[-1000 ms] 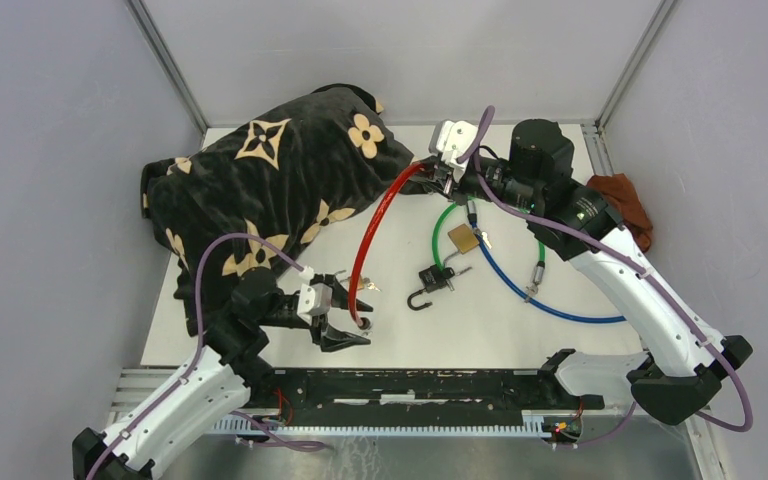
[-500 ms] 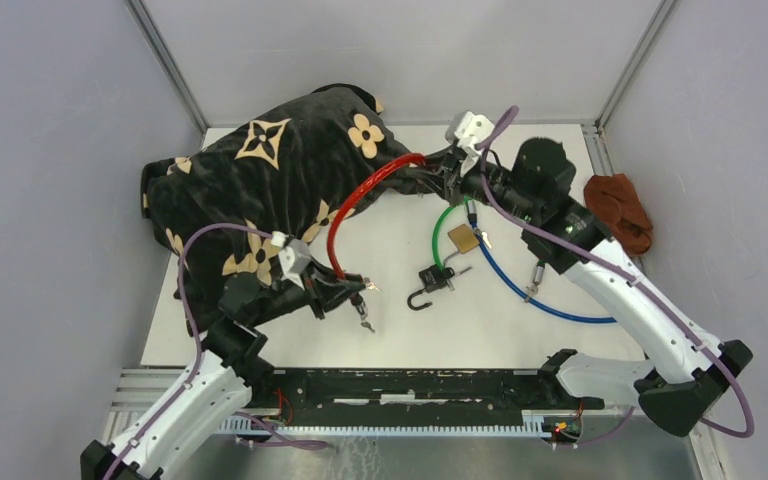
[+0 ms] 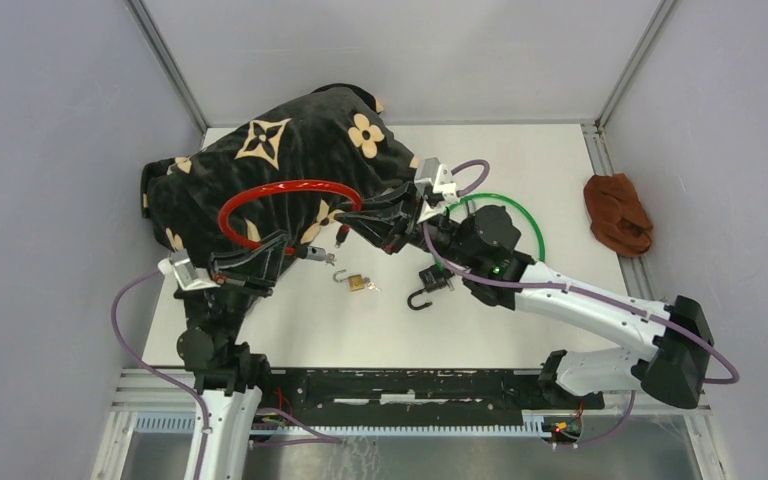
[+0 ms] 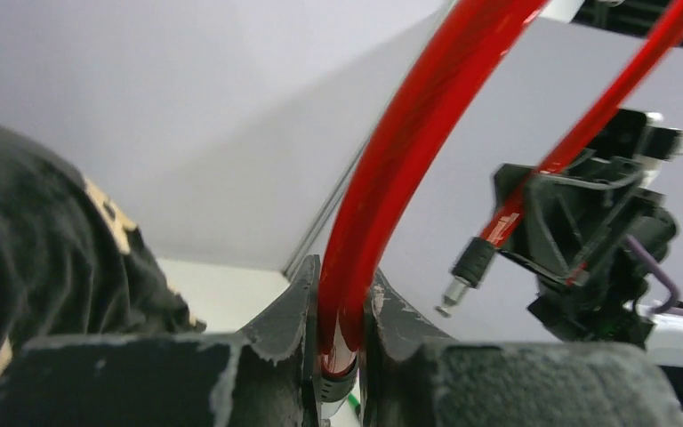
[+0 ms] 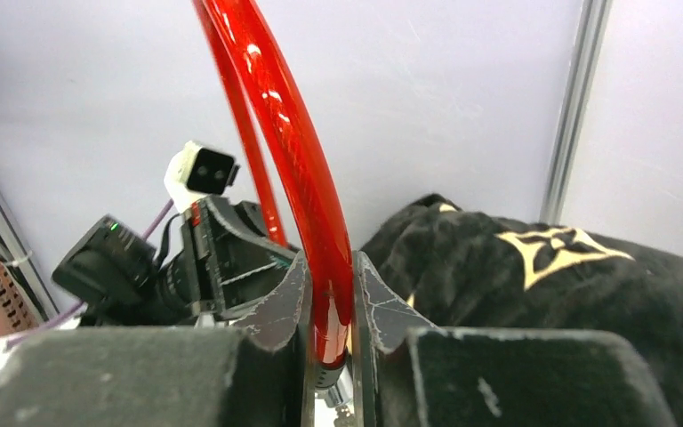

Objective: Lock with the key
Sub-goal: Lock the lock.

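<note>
Grey walls (image 3: 60, 150) close in a white worktop (image 3: 560, 160). At the left, a black blanket (image 3: 260, 165) with tan flower prints lies slumped across the worktop. The left fingers (image 3: 292, 250) are clamped on one end of a red cable (image 3: 280, 186), which arcs up over the blanket. In the left wrist view the cable is pinched tight between both fingers, with a dark collar just below the grip. Just right of that, a small brass padlock (image 3: 354, 282) lies on the bare worktop with its shackle swung open, apart from both arms. A small key (image 3: 371, 288) seems to touch its right side, though it is too small to be sure. Above the padlock, the right fingers (image 3: 362, 222) are closed on the cable's other end, whose metal tip hangs below them. Further right, a black padlock (image 3: 430, 282) lies with its hook open. A green cable (image 3: 520, 205) loops behind the right arm, and a rust-brown cloth (image 3: 617, 212) sits by the right wall.
</note>
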Controlling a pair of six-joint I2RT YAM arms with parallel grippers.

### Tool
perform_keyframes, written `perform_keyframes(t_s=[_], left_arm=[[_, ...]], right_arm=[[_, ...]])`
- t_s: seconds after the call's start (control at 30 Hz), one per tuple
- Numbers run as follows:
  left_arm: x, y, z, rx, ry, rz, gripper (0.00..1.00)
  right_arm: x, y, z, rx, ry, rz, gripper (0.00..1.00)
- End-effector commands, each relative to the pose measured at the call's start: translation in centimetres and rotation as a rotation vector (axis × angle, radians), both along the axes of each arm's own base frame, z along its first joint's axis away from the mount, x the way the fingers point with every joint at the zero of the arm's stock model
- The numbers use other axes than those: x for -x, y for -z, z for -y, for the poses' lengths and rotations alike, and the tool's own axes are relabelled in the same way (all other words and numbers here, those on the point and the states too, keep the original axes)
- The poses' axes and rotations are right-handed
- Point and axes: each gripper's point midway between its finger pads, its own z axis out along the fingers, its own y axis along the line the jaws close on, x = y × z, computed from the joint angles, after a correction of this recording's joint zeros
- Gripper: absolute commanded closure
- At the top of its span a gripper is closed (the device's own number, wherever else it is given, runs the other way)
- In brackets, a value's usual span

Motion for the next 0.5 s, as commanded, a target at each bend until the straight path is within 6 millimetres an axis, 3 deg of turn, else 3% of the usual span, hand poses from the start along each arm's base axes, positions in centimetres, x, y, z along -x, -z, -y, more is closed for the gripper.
perform_keyframes(t_s=[0.0, 0.17, 0.47], left_arm=[[3.4, -4.5, -1.5, 0.132, -0.004, 0.176, 0.98], [5.5, -6.6, -1.5, 0.158, 0.020, 0.262, 0.98], [5.0, -7.1, -3.0, 0.266, -0.006, 0.203, 0.98]], right_arm=[[2.4, -8.2, 0.2, -0.256, -0.081, 0.099, 1.00], [3.9, -8.9, -1.5, -0.290, -0.145, 0.107, 1.00], [4.9, -8.8, -3.2, -0.288, -0.180, 0.127, 1.00]])
